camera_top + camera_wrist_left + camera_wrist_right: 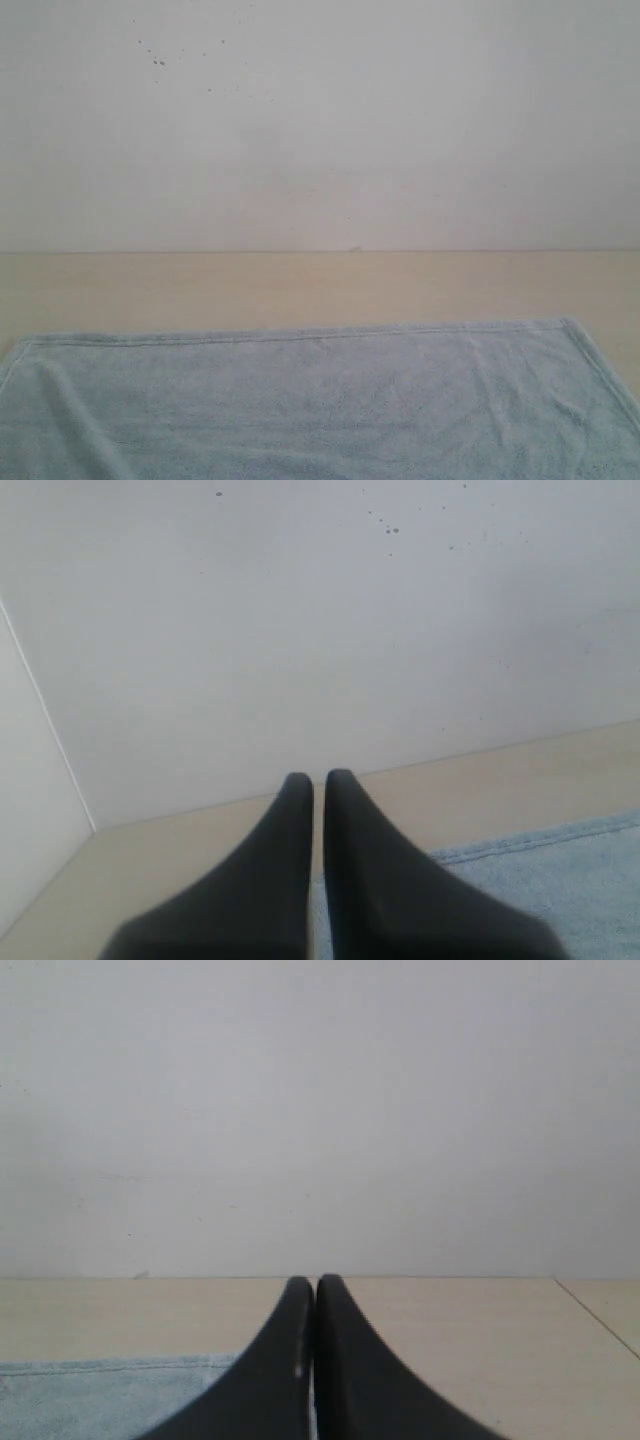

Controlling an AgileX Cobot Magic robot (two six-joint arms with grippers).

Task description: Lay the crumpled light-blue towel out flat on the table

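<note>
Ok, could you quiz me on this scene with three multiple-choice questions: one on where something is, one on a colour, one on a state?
1. Where does the towel lie?
A) On the table, bare surface between it and the wall.
B) On a hook.
C) On the floor.
2. What colour is the towel?
A) Red.
B) Dark green.
C) Light blue.
3. How do the two arms' black jaws stand?
A) Wide open.
B) Shut, holding nothing.
C) Clamped on the towel.
Answers: 1 A, bare strip beyond its far hem; 2 C, pale blue in every view; 3 B, both wrist views show tips together, nothing between.
</note>
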